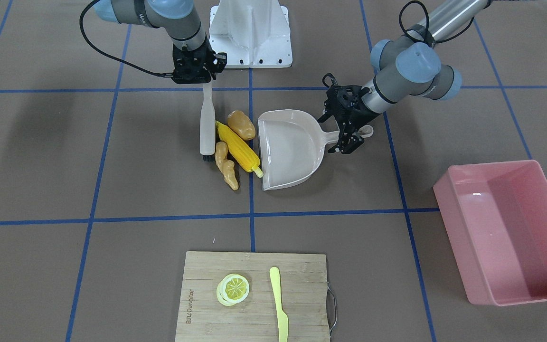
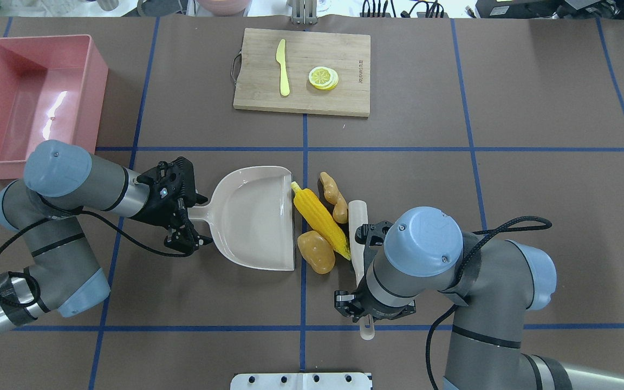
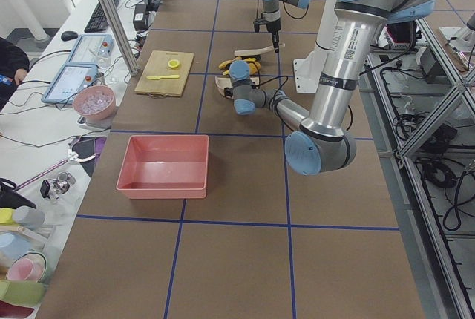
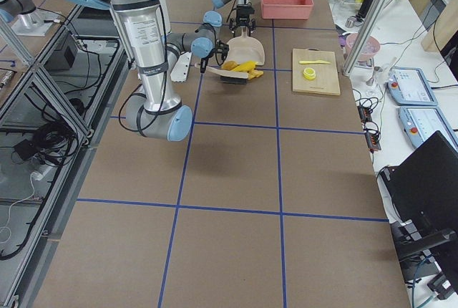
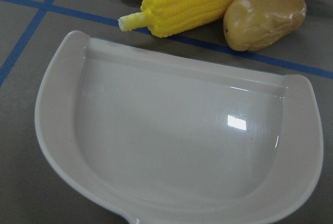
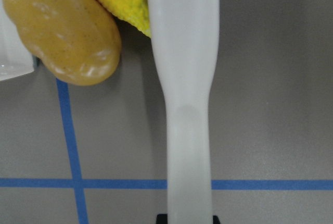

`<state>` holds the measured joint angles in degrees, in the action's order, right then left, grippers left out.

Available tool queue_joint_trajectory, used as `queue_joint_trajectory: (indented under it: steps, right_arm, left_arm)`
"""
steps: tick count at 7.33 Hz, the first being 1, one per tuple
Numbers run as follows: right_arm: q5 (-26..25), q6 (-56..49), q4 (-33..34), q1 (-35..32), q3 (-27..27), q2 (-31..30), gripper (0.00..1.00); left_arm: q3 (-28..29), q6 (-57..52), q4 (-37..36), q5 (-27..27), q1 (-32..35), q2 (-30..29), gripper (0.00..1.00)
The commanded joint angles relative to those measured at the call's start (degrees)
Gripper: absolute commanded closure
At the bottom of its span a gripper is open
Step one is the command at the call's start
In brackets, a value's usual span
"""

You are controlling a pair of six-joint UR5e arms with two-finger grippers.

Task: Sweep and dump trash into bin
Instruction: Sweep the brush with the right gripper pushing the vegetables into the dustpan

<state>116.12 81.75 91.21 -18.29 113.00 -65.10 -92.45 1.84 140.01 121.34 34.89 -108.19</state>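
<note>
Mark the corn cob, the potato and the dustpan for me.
corn cob [image 2: 320, 219], overhead exterior view, middle of the kernels.
potato [image 2: 316, 252], overhead exterior view, centre of its body.
dustpan [image 2: 255, 216], overhead exterior view, bare pan floor.

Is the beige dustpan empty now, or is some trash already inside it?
Empty. The dustpan shows a bare inside; the corn cob, potato and ginger root lie on the table outside its open edge.

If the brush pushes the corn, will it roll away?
It probably rolls: the corn is round and long, lying slanted beside the brush. It may swivel too, since only its stalk end is at the dustpan lip. It looks like hard plastic, so it is likely stiff.
</note>
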Motion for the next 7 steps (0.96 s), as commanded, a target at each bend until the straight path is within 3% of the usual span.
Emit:
queue_joint_trajectory:
  steps: [1,3,7]
  right_arm:
    - [0.1,2.6,-0.1,0.1,-1.4,2.7,1.0]
    - [0.1,3.4,-0.1,0.1,-5.1,6.6,1.0]
    - [0.9,4.3,0.6,-1.0,-5.1,7.8,1.0]
  left_arm:
    - [0.0,0.0,0.0,0.0,-0.1,0.1,0.03]
    - [0.1,0.0,0.0,0.0,-0.1,0.1,0.03]
    - [0.1,0.0,-0.1,0.0,-0.1,0.0,0.03]
